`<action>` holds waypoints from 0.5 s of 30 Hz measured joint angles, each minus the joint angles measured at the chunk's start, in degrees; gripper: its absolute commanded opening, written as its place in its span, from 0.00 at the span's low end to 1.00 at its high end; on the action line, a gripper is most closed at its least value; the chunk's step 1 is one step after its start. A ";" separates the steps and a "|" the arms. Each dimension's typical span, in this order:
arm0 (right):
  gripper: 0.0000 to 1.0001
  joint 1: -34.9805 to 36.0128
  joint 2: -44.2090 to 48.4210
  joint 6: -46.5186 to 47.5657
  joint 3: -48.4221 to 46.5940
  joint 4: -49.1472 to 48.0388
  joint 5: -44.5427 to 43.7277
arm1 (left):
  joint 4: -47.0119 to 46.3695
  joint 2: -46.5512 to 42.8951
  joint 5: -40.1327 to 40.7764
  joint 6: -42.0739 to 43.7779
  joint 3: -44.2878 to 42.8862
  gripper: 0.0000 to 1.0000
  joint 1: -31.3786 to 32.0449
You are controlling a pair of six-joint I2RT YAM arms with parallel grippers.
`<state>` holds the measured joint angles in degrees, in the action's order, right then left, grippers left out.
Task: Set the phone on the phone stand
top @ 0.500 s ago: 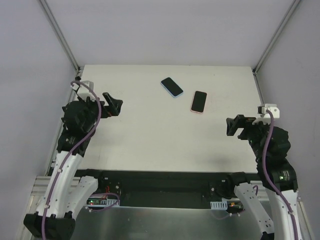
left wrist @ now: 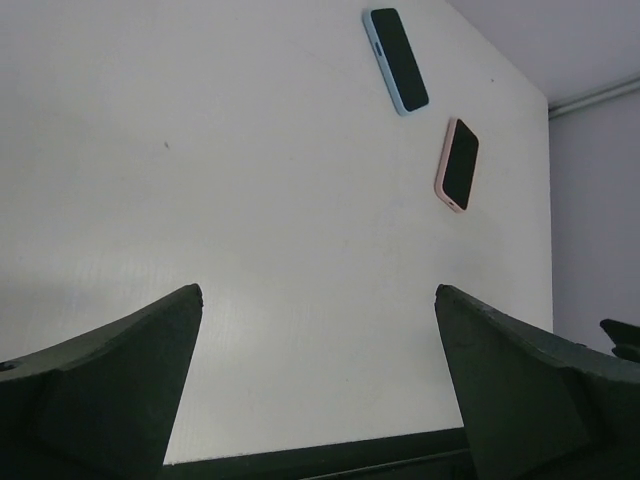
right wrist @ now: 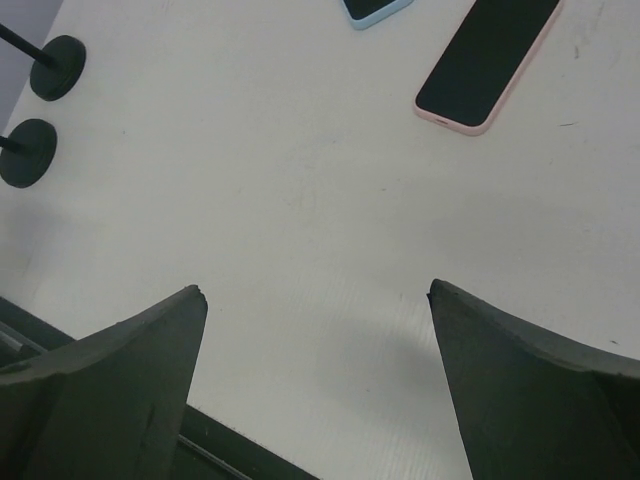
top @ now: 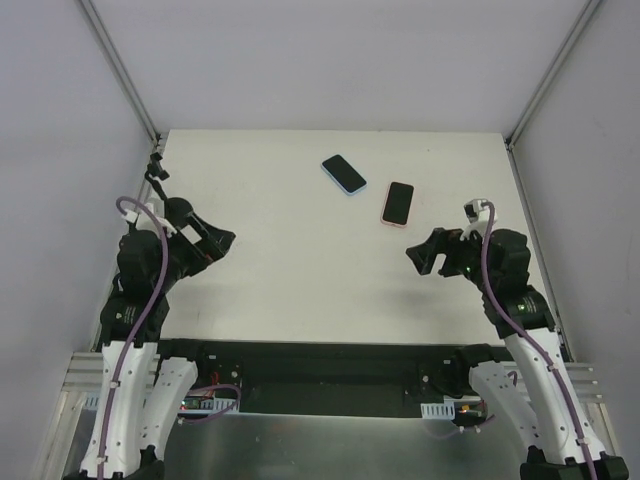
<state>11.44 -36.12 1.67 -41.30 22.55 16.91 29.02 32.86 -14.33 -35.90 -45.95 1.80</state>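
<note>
**A:** How do your pincers stand?

**B:** My right pincer (right wrist: pixel 316 290) is spread wide with nothing between its fingers, hanging over bare table (top: pixel 300 290). My left pincer (left wrist: pixel 318 290) is just as wide and just as empty, near the left edge.

**A:** And the phone?

**B:** There are two, both flat with the dark face up, in the far middle. The pink-cased phone (right wrist: pixel 488 62) lies nearer my right pincer. The blue-cased phone (top: pixel 344 173) is just past it, near but not touching.

**A:** The stand?

**B:** In the far left corner I see something thin and black that I take for the phone stand (top: pixel 157 170). My right wrist shows two round black bases (right wrist: pixel 57 53) with rods. I cannot make out its cradle.

**A:** What worries you?

**B:** A phone lying flat gives my fingers little edge. They may scrape the table, or shove the pink one into the blue. The stand is well apart from both phones, so a shallow pinch could slip on the carry. It also looks slight, and a careless nudge might tip it.
</note>
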 measured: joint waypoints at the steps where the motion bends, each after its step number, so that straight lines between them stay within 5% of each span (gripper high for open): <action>1: 0.96 0.00 0.55 -0.63 0.87 -0.57 1.09 | 1.84 -1.49 1.77 -1.11 -0.26 0.99 0.00; 6: 0.96 0.00 4.07 -3.41 2.75 -2.71 5.60 | 6.78 1.55 7.72 -5.33 -2.03 0.99 -1.84; 15: 0.96 0.00 10.67 -6.60 2.75 -2.32 8.68 | 9.92 9.92 20.74 -12.96 -4.28 0.99 -14.45</action>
<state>11.44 -25.45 -4.93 -38.54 20.23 25.58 38.94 42.78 6.42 -48.86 -50.24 -12.64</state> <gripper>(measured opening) 0.958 0.991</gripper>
